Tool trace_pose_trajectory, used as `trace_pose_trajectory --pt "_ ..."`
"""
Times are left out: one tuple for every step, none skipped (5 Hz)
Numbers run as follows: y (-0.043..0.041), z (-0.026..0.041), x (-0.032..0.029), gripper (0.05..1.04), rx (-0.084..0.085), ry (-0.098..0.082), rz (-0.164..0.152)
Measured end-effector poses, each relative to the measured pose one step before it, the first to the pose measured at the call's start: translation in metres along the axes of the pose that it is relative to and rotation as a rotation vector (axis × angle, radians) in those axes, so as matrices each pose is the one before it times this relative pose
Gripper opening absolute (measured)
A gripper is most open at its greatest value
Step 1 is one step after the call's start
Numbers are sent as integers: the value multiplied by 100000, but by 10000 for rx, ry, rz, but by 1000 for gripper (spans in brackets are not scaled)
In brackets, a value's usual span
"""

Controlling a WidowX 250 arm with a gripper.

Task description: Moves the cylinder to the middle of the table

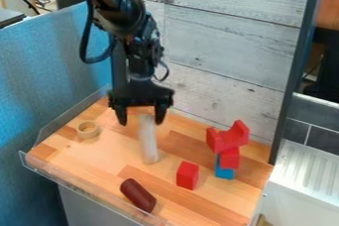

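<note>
Pale cylinder [148, 141]: on the wooden desk [99, 155], its long axis running nearly straight up and down in the view; whether it stands or lies cannot be told. Black gripper [141, 119]: over the upper end of the pale cylinder, pointing downward, its two fingers spread wide. The cylinder's top appears between them, nearer the right-hand finger; the gripper has hold of nothing.

Red block [187, 175]: near the cylinder's lower end, to its right and toward the viewer. Dark red cylinder [138, 195]: lying on its side, nearer the viewer than the pale one and slightly to its left. Light wooden ring [87, 130]: left of the pale cylinder, well apart from it. Stack: to the cylinder's right, beyond the red block, with a blue block [224, 171] at its base and red pieces [229, 157] above, the uppermost notched. Whitewashed plank panel [225, 36]: upright behind the pale cylinder.
</note>
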State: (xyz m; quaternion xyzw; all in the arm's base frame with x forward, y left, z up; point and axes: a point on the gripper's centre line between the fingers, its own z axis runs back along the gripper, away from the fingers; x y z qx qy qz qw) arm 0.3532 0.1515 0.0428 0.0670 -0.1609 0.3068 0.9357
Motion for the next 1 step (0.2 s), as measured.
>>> trace_pose_trajectory --pt "490 988 175 1001 -333 145 182"
